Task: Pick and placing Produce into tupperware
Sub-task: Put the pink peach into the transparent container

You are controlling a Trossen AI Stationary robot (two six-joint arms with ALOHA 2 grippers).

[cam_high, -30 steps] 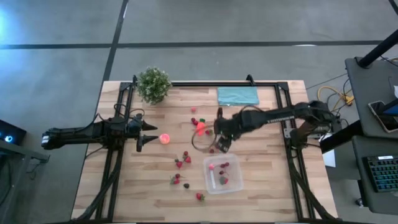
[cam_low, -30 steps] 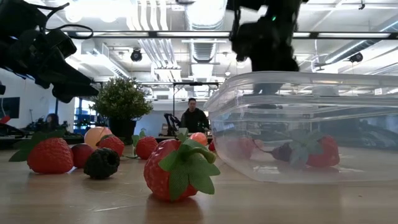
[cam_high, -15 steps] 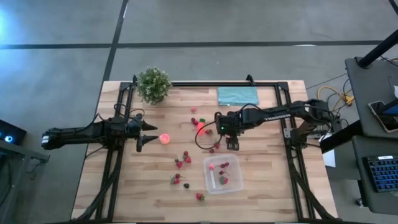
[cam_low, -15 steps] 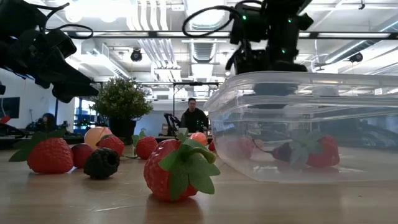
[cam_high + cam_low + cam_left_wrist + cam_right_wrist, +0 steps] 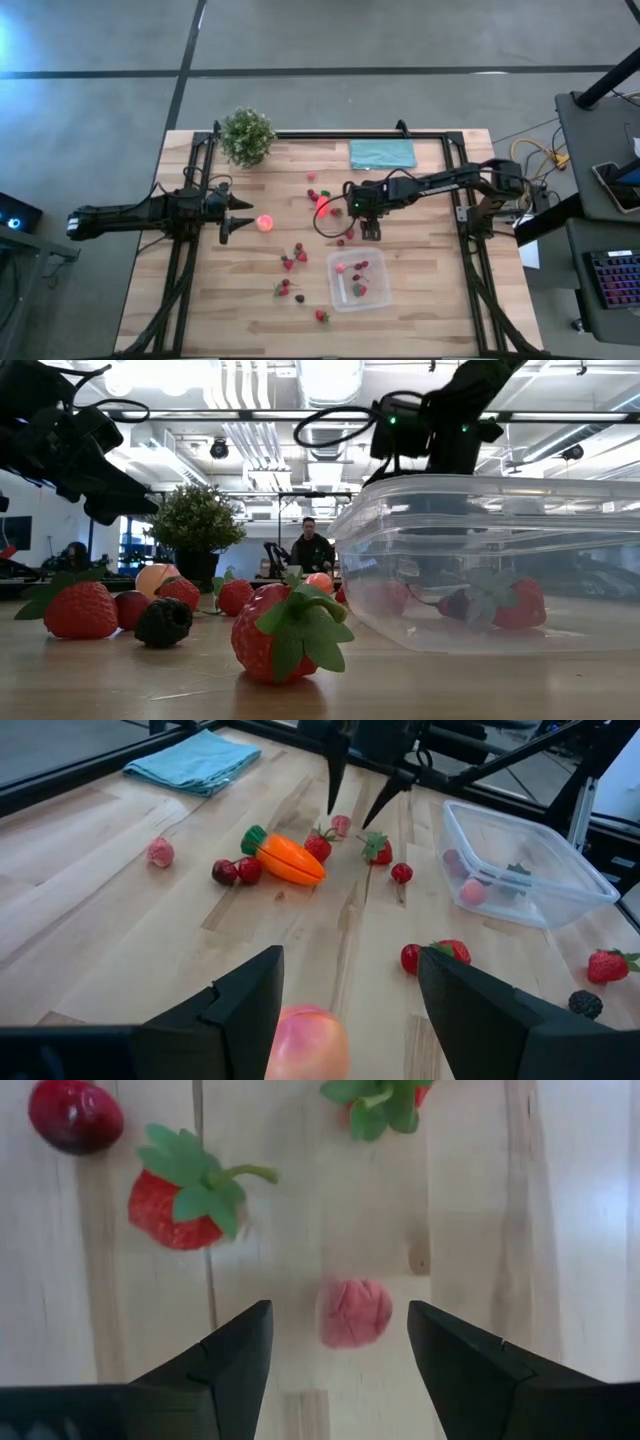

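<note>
The clear tupperware [image 5: 358, 281] sits near the table's middle front with a few pieces inside. Loose produce lies to its left and behind it: an orange carrot [image 5: 286, 859], strawberries [image 5: 300, 255], cherries [image 5: 236, 871] and a pink-orange ball [image 5: 265, 222]. My right gripper [image 5: 338, 1308] points down, open, above a small pink berry [image 5: 352, 1312] that lies on the wood between its fingers. My left gripper [image 5: 240, 218] hangs open at the table's left, with the ball [image 5: 305, 1045] just ahead of its fingers.
A potted green plant [image 5: 247, 136] stands at the far left corner and a teal cloth [image 5: 382, 154] lies at the far edge. A black frame rail [image 5: 190, 260] runs along each side. In the low view a person [image 5: 312, 552] shows in the room behind.
My right gripper has swung from a tilted pose near the tub's far side into a straight downward one. It has shifted a little toward the table's far edge and now stands over the pink berry. The produce has stayed where it was.
</note>
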